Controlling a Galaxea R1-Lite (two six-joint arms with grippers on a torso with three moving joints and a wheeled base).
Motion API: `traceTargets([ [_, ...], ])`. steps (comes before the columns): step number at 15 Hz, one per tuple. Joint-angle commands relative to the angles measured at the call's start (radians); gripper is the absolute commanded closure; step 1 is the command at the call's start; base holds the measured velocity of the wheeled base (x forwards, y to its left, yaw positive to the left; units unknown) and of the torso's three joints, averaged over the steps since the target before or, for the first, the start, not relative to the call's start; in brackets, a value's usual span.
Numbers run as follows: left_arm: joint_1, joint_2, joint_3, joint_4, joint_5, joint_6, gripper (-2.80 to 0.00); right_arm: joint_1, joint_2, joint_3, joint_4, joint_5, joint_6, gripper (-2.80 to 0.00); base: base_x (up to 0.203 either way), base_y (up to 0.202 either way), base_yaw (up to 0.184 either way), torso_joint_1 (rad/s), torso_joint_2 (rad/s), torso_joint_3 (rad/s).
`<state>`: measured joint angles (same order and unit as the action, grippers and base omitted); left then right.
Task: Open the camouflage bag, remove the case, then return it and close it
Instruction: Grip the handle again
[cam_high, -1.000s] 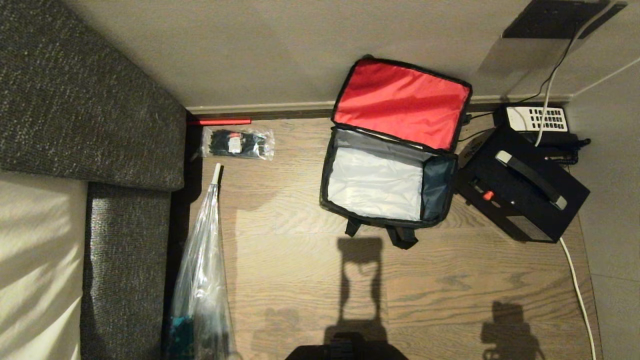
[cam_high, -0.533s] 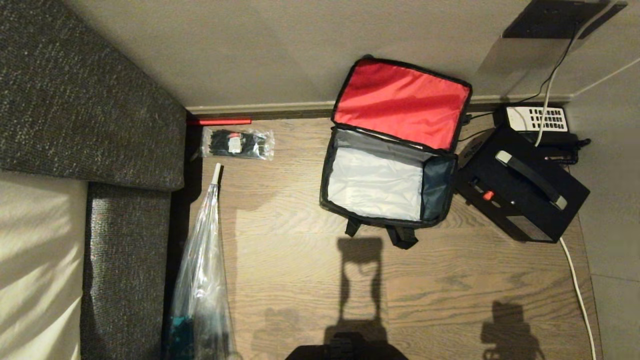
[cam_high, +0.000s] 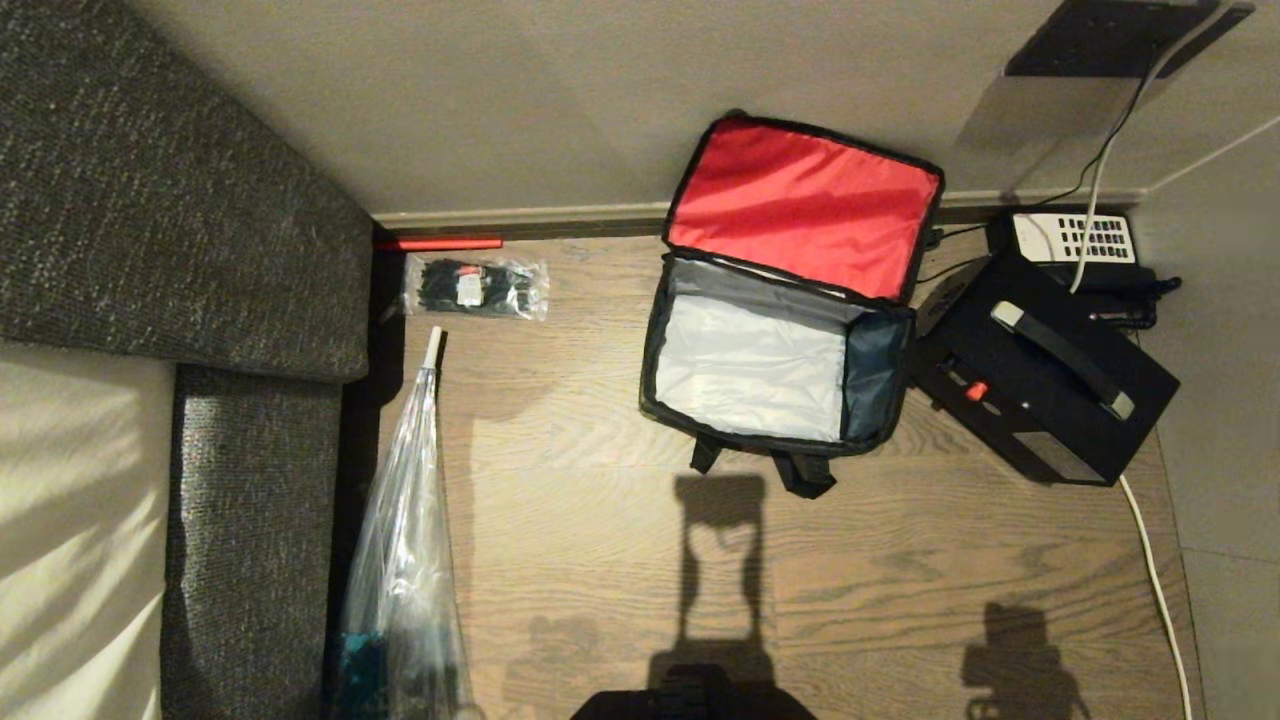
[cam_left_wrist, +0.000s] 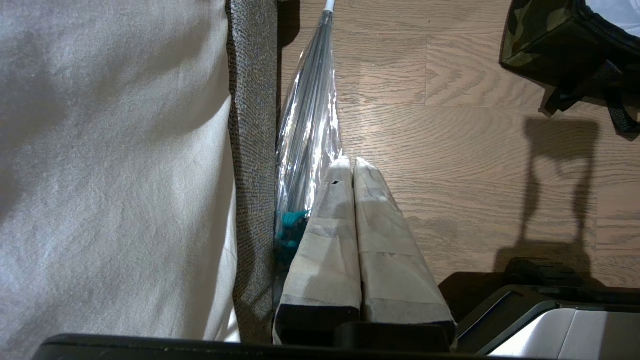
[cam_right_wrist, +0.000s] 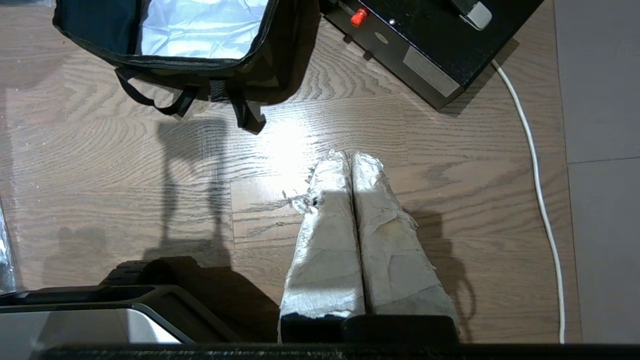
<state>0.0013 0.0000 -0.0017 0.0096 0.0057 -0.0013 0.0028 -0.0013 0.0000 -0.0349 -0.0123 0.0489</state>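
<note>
The boxy soft camouflage bag (cam_high: 775, 375) lies open on the wooden floor (cam_high: 600, 540), its red-lined lid (cam_high: 800, 205) folded back against the wall and its pale grey interior exposed. The flat rigid black case (cam_high: 1040, 385) with a small red knob (cam_high: 976, 391) rests on the floor just beside the bag, outside it. The left gripper (cam_left_wrist: 352, 162) and the right gripper (cam_right_wrist: 350, 156) hang over bare floor, fingers pressed together, holding nothing.

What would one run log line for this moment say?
camouflage bag: open, empty | case: on floor, right of bag | left gripper: shut, empty | right gripper: shut, empty
</note>
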Motion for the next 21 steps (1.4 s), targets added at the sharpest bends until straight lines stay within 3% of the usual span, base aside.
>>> traceTargets([
  [1,0.0,-0.001,0.0,0.0,0.0,0.0,0.0,0.0,-0.019,0.012,0.0,0.0,0.0,0.0,0.0,0.0,0.0,0.0,0.0,0.0],
  [14,0.0,-0.001,0.0,0.0,0.0,0.0,0.0,0.0,-0.019,0.014,0.0,0.0,0.0,0.0,0.0,0.0,0.0,0.0,0.0,0.0],
  [17,0.0,-0.002,0.0,0.0,0.0,0.0,0.0,0.0,-0.018,0.008,0.022,0.008,-0.06,0.0,0.0,0.0,0.0,0.0,0.0,0.0],
  [19,0.0,0.0,0.0,0.001,0.0,0.0,0.0,0.0,-0.019,0.009,0.012,-0.001,0.008,0.0,0.0,0.0,0.0,0.0,0.0,0.0],
  [21,0.0,-0.001,0.0,0.0,0.0,0.0,0.0,0.0,-0.02,-0.054,0.034,0.0,0.013,0.0,0.0,0.0,0.0,0.0,0.0,0.0],
])
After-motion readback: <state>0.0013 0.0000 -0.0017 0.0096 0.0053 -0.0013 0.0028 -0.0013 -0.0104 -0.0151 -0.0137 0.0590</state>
